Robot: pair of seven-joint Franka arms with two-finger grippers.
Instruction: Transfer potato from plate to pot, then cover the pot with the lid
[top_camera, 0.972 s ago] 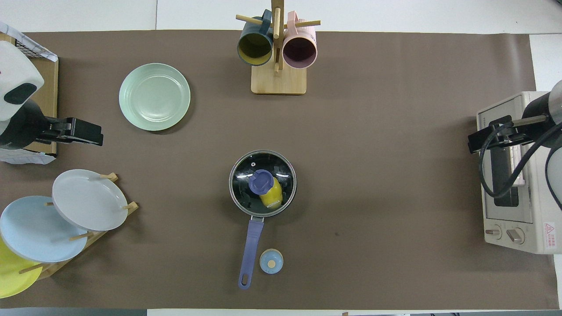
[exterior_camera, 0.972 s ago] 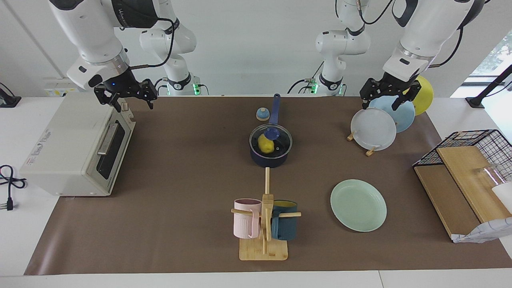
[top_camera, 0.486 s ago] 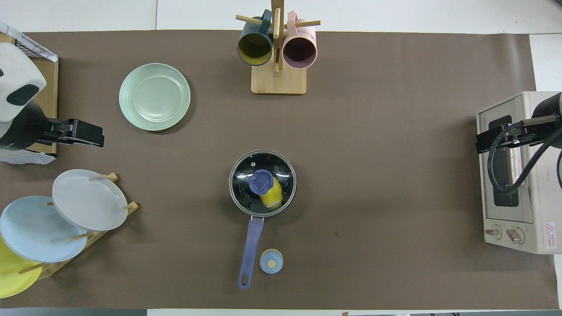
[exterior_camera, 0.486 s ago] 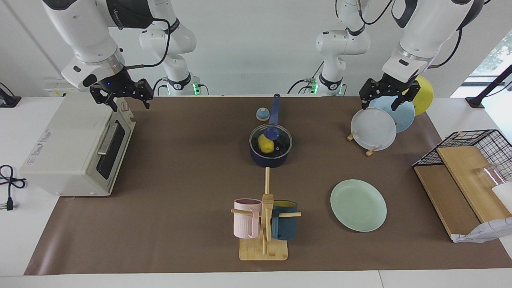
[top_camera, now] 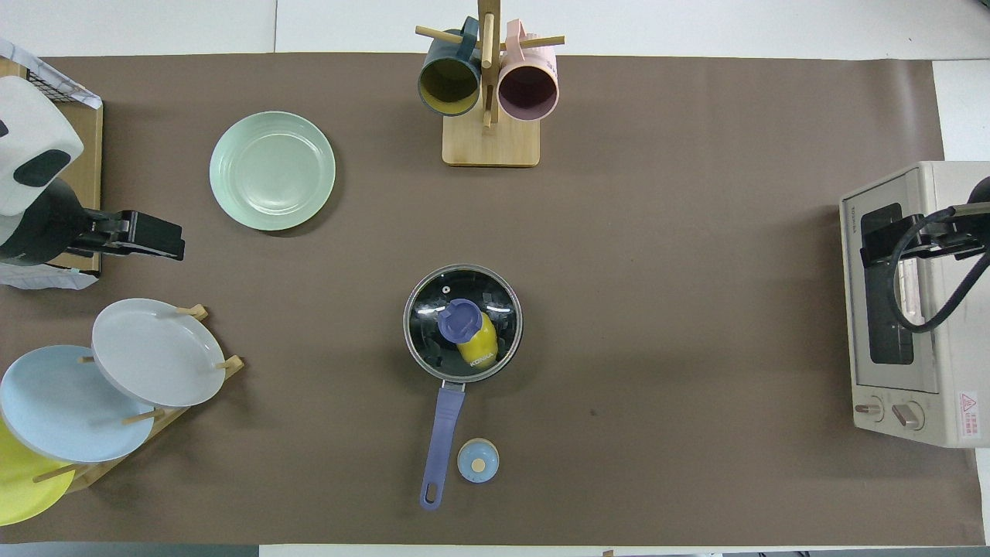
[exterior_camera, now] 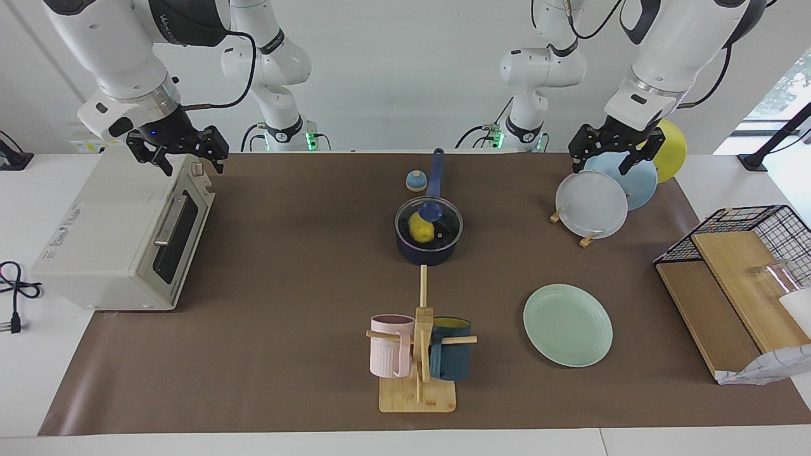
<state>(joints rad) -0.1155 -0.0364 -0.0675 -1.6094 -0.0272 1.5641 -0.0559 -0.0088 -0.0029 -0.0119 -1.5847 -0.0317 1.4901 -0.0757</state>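
Blue and straight, the handle of the pot [exterior_camera: 429, 244] pointed toward the robots. Through the glass lid [exterior_camera: 429, 221] seated on the pot's rim we saw the yellow potato [exterior_camera: 420, 228] inside. Farther out lay the mint plate [exterior_camera: 568, 324], bare. We judged both steps done and only the pull-back in hand: to do it well, keep high and wide of the lid's knob. The right gripper [exterior_camera: 178, 147] hung spread and empty over the toaster oven [exterior_camera: 120, 234]; the left gripper [exterior_camera: 608, 149], likewise spread, waited over the racked plates [exterior_camera: 592, 202].
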